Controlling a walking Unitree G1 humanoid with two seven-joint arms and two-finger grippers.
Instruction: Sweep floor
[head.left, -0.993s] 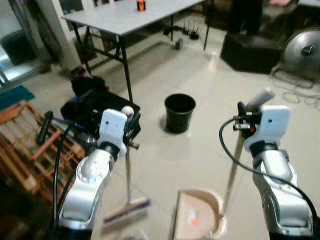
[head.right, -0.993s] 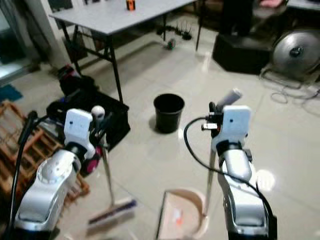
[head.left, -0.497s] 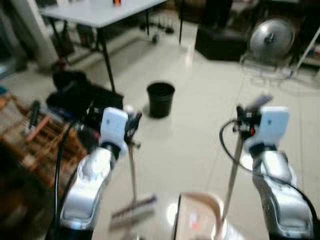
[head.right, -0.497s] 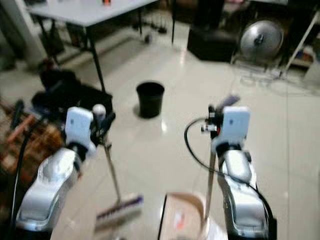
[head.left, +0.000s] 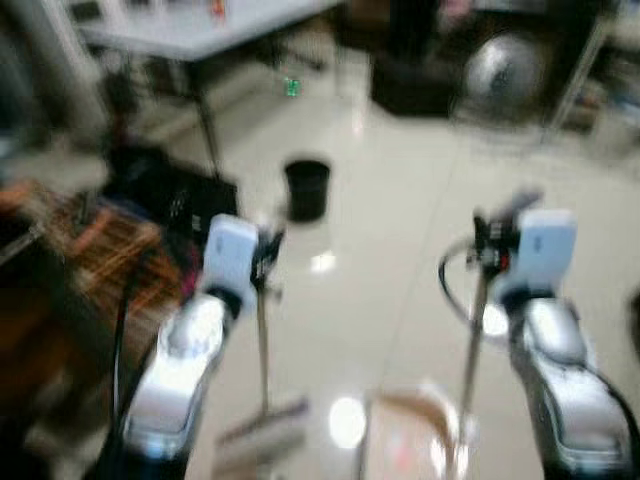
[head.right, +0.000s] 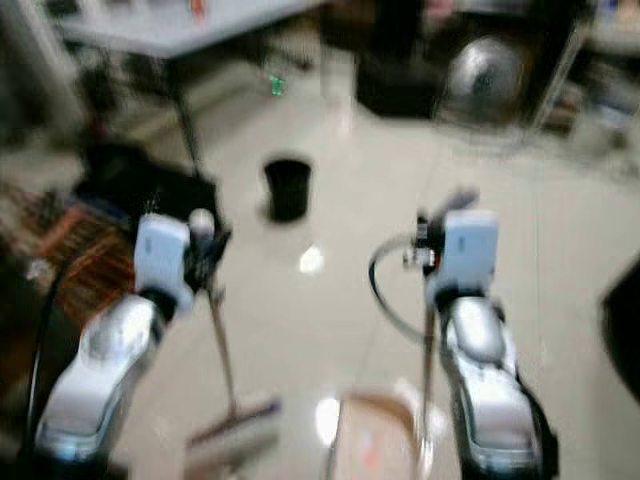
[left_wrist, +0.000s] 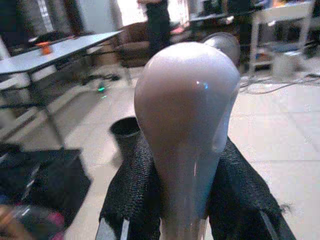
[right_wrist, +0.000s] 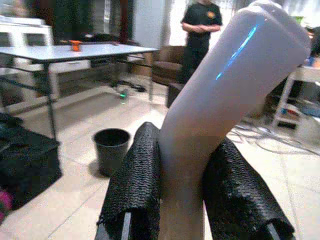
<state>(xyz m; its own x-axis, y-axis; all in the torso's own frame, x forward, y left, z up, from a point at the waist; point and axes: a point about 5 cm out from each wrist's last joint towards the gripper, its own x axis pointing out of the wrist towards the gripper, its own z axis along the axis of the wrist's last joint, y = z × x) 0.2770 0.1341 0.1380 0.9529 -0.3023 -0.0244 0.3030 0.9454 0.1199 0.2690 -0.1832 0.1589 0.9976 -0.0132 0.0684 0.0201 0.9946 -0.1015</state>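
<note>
The left end effector (head.left: 268, 250) pinches the broom (head.left: 262, 350) handle, the right end effector (right_wrist: 185, 190) pinches the dustpan (head.left: 415, 435) handle, both heads on the floor below, while the black bin (head.left: 306, 189) ahead has receded (camera shifted, so the robot is relocating).

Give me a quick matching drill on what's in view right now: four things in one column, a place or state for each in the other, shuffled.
1. broom
2. dustpan
3. black bucket
4. orange object

A. on the grey table
B. handle held in the right pincer
C. standing on the floor ahead, near the table
D. handle held in the left pincer

Pairs: 1-D, 2-B, 3-C, 4-A
</note>
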